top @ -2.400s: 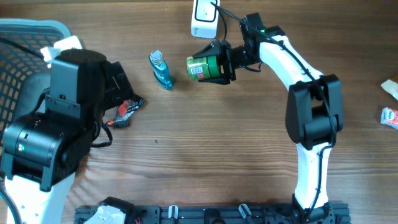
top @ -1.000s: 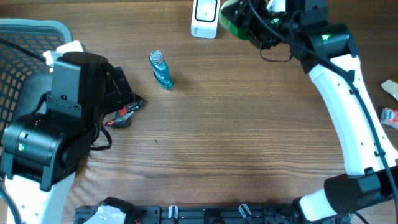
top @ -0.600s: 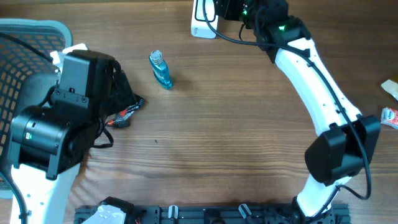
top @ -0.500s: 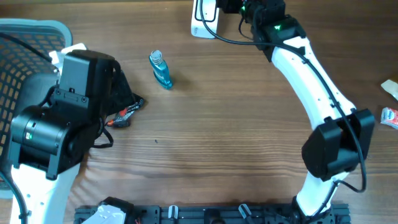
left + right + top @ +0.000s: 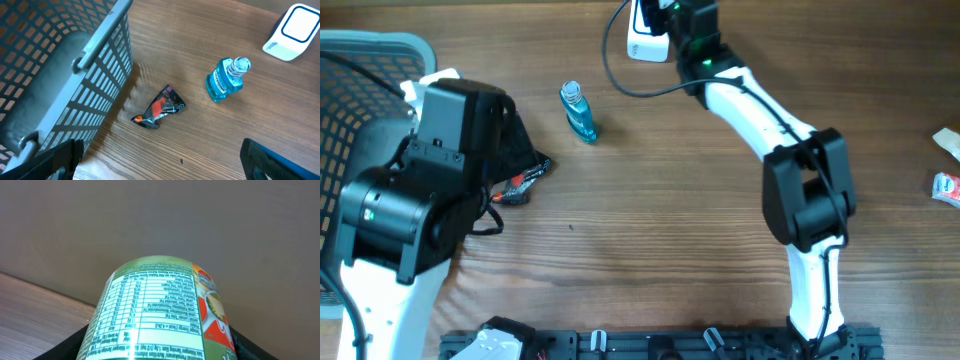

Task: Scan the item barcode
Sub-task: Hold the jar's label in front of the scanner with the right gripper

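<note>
My right jaws are clamped on the green cylindrical can with the white nutrition label (image 5: 152,312). It sits low-centre in the right wrist view, plain grey wall behind it. Overhead, my right arm (image 5: 807,190) comes up from the bottom edge, elbows mid-right, then stretches up-left to the very top edge, right beside the white boxy scanner (image 5: 645,22). Loads of bare wooden table (image 5: 670,240) across the middle and right. My left jaws hang wide apart, gripping nothing, at far left by the grey mesh basket (image 5: 60,60). A blue plastic bottle (image 5: 226,80) and a crumpled black-and-red wrapper (image 5: 159,107) lie nearby.
</note>
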Available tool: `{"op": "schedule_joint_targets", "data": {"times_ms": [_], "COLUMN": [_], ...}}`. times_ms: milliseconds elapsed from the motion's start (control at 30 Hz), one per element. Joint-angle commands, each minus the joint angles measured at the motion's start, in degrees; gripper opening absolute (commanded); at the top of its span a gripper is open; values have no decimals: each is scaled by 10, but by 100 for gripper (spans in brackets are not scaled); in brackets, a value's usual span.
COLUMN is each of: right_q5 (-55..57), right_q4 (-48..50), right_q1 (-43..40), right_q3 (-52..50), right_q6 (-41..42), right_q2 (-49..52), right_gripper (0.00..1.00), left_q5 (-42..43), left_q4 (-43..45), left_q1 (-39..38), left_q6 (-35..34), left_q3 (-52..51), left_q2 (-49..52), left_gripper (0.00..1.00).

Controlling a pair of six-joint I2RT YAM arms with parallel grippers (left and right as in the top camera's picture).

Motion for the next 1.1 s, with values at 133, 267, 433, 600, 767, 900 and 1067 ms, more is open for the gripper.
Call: {"op": "schedule_joint_targets", "data": {"times_ms": [133, 267, 433, 600, 767, 900, 1067], "right_q5": [48, 58, 60, 60, 60, 60, 77], "right_q4": [57, 95, 122, 127, 128, 128, 132], "right_q1": [0, 0, 0, 0, 0, 2, 8], "right_q3": [8, 8, 8, 8, 8, 8, 8], "right_q6": [-59, -71, -70, -69, -70, -70, -92], "right_q2": [73, 114, 131, 131, 131, 131, 129], "right_gripper": [60, 61, 60, 60, 61, 60, 59], "left_q5": [-12, -14, -33, -33, -33, -34, -33], "left_q4": [-3, -11, -11, -11, -11, -11, -11], "left_q1": [3, 3, 3, 3, 3, 3, 3], "left_q6": [-6, -6, -6, -6, -6, -6, -6], "left_q3": [0, 0, 0, 0, 0, 0, 0], "left_q2": [44, 57, 58, 58, 58, 58, 58], "left_gripper": [100, 100, 100, 100, 100, 100, 100]}}
